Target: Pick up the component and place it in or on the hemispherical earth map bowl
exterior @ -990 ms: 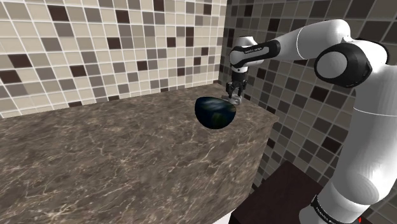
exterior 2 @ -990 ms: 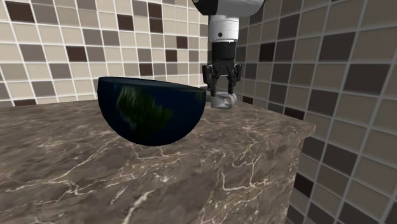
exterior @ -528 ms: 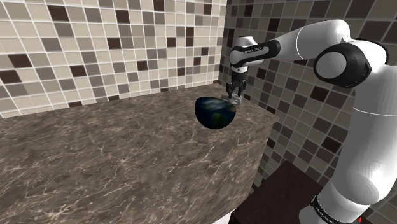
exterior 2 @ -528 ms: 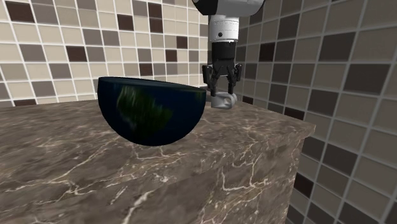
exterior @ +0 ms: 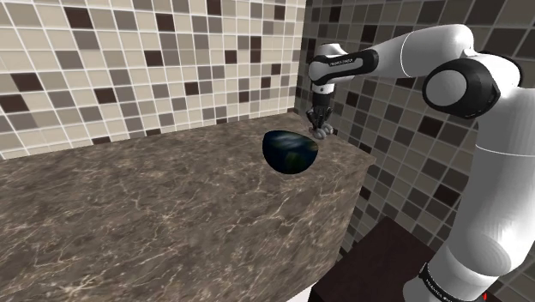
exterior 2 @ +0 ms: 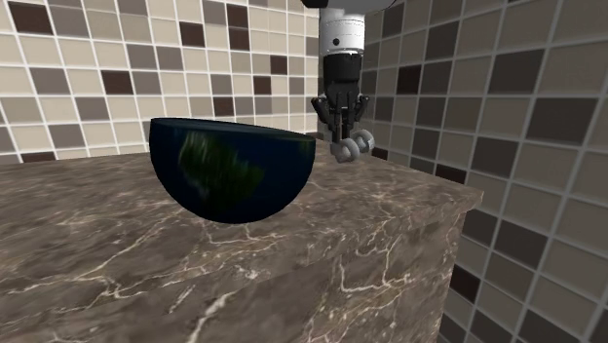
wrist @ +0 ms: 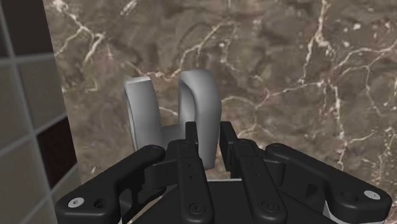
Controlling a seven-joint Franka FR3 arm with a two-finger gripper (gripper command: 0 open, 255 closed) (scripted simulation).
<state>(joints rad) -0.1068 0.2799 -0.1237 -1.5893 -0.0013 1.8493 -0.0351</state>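
Hanging beside the bowl (exterior 2: 234, 180), end effector (exterior 2: 341, 131) clasps the component (wrist: 201, 102) (wrist view).

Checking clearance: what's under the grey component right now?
Brown marble countertop lies below the grey component, which the end effector clasps. The patch straight beneath it is covered by the component itself; the bowl sits beside, not under.
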